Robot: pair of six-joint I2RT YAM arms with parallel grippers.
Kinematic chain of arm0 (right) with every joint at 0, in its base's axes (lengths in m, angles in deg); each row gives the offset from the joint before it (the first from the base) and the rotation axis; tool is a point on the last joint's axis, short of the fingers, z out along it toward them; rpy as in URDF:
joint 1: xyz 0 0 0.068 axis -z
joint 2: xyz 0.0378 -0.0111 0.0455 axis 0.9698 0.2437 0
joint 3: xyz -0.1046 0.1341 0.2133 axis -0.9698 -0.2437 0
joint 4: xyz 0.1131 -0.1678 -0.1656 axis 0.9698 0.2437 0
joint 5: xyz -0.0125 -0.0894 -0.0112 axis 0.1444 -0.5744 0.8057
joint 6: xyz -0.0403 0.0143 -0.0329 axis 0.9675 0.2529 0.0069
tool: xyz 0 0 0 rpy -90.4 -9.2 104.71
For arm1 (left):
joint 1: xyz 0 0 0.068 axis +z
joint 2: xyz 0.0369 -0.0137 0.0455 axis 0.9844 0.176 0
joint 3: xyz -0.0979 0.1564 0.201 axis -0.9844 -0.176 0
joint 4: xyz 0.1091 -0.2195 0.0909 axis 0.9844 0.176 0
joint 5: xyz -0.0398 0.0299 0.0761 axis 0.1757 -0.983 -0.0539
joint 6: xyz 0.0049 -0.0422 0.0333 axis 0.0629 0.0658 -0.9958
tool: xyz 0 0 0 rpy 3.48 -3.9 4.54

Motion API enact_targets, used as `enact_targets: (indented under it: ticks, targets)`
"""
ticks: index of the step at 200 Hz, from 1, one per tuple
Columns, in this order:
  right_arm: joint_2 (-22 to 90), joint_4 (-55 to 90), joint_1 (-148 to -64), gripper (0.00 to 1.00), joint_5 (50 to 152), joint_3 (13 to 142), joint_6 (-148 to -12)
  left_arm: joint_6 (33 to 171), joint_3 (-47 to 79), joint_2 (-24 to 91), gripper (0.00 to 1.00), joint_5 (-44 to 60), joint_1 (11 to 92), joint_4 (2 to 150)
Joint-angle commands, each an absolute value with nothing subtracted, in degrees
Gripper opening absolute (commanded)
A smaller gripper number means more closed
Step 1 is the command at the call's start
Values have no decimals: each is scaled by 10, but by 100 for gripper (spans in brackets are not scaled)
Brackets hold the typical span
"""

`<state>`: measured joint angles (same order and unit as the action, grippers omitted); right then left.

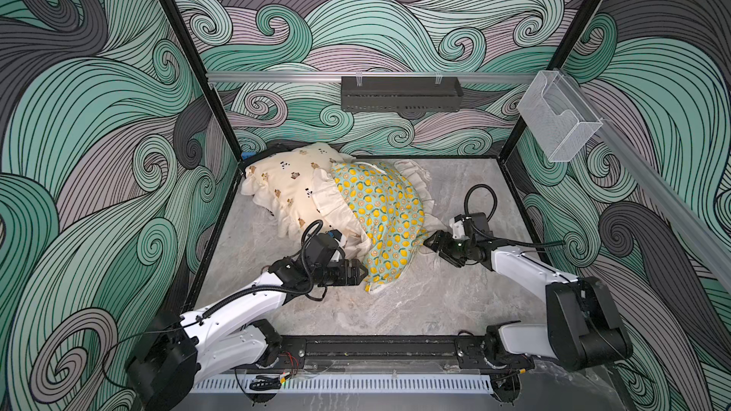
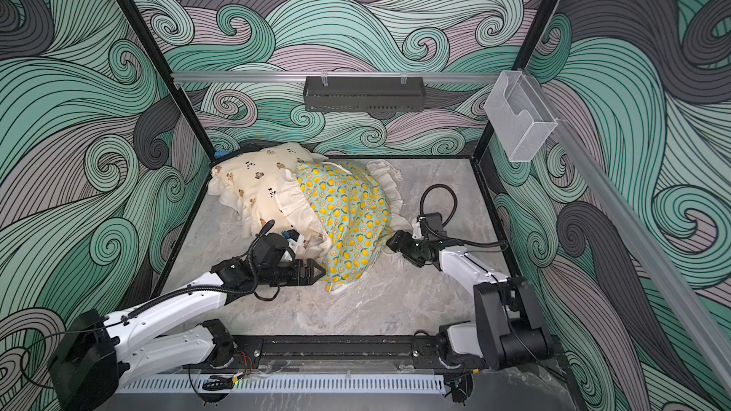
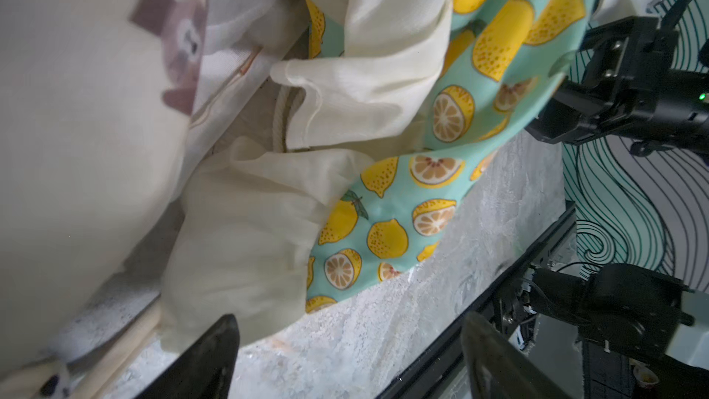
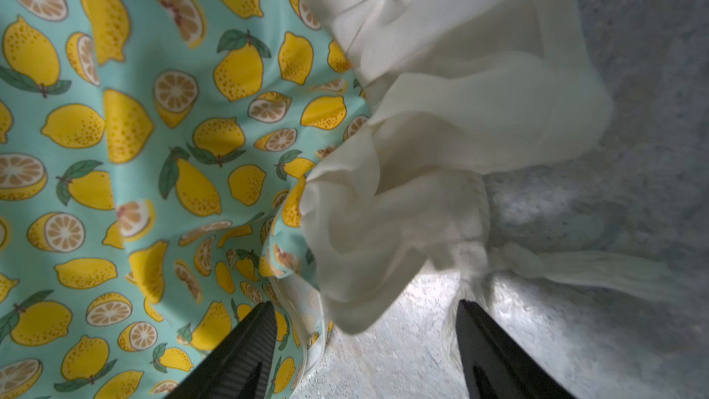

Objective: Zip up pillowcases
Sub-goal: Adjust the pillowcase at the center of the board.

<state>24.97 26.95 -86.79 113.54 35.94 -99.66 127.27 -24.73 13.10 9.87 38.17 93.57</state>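
**Jaws open at the lemon pillowcase (image 1: 379, 207)**

Your left jaws gape empty beside its cream ruffle (image 3: 230, 243). Your right jaws stand apart, ruffle edge between them, unclamped. It overlaps the bear pillowcase (image 1: 277, 187) at the bench's (image 1: 356, 318) far left.

Black slotted box (image 1: 401, 93) on rear rail (image 1: 277, 76); clear plastic bin (image 1: 558, 118) at right; grey marbled tabletop (image 1: 395, 302).

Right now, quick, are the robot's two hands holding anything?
Left gripper: open, empty, beside the lemon pillowcase.
Right gripper: open, jaws around its cream ruffle, not clamped.
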Motion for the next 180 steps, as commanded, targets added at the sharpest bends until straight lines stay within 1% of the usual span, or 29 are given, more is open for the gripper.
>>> enact_targets:
  ticks: [1,32,54,70,99,107,114,142,160,180]
  targets:
    - [275,239,-863,72,1125,385,-1001,1268,-214,166,89,91,376,899]
    - [311,212,-847,60,1125,395,-1007,1264,-170,226,88,84,376,885]
    - [328,186,-839,46,1119,392,-1013,1259,-138,267,89,80,375,868]
    - [343,162,-832,39,1140,391,-1019,1251,-110,292,89,83,375,868]
    - [346,142,-821,20,1154,382,-1032,1258,-70,324,91,28,376,871]
    - [338,132,-818,16,1154,374,-1038,1259,-57,341,97,19,375,867]
    - [331,126,-816,14,1154,368,-1040,1255,-43,353,99,16,375,861]
    - [286,136,-796,4,1151,351,-1043,1233,46,410,97,-36,376,899]
    - [237,140,-775,2,1149,328,-1050,1223,110,452,97,-87,378,935]
    - [188,140,-754,0,1166,311,-1045,1195,169,497,97,-89,383,935]
